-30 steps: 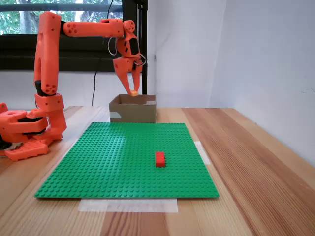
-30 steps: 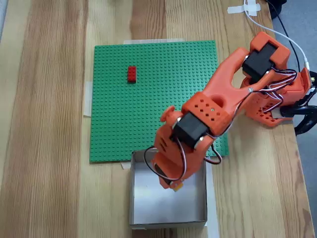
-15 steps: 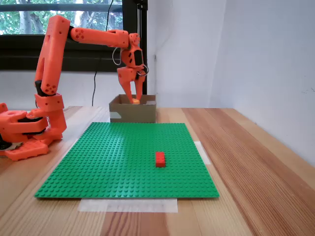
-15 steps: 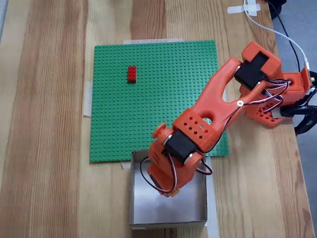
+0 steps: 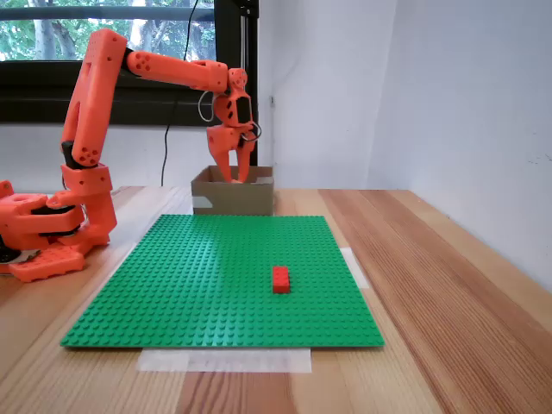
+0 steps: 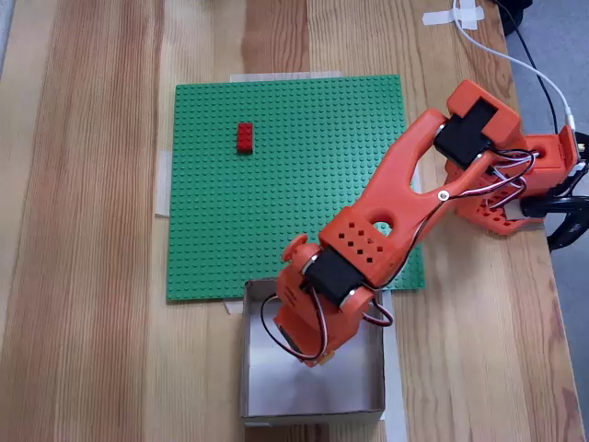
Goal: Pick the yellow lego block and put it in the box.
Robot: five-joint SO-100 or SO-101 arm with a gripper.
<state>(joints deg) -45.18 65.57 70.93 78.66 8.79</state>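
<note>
The box [image 5: 250, 201] stands just beyond the far edge of the green baseplate; from above, the box [image 6: 357, 379] lies at the bottom of the picture. My gripper [image 5: 235, 178] reaches down into the box's open top, fingertips at rim height. From above, my gripper [image 6: 314, 356] hangs over the middle of the box floor. The jaws stand narrowly apart, as wide as a brick. The yellow lego block [image 6: 319, 361] shows as a small sliver at the fingertips from above. The box wall hides it in the side view.
A red lego brick [image 5: 281, 279] sits on the green baseplate [image 5: 207, 285], toward its near right; from above the red brick [image 6: 245, 137] is at the upper left of the plate [image 6: 304, 166]. The arm's base [image 5: 43, 226] stands left of the plate. A white wall runs along the right.
The gripper has carried the yellow block from above the box straight down into it. The red brick has not moved.
</note>
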